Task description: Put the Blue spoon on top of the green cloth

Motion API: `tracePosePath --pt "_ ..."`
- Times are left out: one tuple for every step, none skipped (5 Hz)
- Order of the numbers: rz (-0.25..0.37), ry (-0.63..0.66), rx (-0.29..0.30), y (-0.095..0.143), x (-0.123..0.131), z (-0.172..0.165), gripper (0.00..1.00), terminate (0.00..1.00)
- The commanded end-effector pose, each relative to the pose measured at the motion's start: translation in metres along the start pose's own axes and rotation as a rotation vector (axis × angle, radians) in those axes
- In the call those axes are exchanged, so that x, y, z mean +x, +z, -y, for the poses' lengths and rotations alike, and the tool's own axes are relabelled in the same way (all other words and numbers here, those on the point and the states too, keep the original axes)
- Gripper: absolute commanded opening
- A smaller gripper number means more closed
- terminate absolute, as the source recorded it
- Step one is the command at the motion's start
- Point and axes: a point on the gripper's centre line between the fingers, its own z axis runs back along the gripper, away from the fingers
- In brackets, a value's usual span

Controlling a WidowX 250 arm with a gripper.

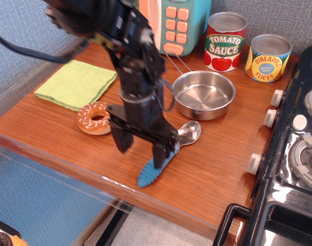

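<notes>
the gripper (142, 146) hangs spread over the blue spoon (151, 171), well apart from the green cloth (75, 83).

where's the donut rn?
The donut sits on the wooden table, left of the gripper, just in front of the green cloth.

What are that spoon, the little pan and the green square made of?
The Blue spoon has a shiny mirror-like bowl, probably metal, and a matte ribbed blue handle that looks like plastic or rubber. The pan looks like brushed steel: silver, with soft reflections. The green cloth seems a soft fabric, dull and slightly fuzzy, perhaps felt or microfibre.
</notes>
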Motion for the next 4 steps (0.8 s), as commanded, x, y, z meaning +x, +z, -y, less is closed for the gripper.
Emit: tracePosePath --pt "0.010 -0.064 0.025 -0.006 0.012 0.018 1.00 0.00" --pt "-0.017 -0.057 0.043 -0.018 0.016 0.018 1.00 0.00" --pt "-0.025 -0.051 0.053 -0.022 0.017 0.015 0.00 0.00" --pt "-0.014 -0.050 0.033 -0.015 0.019 0.012 0.00 0.00"
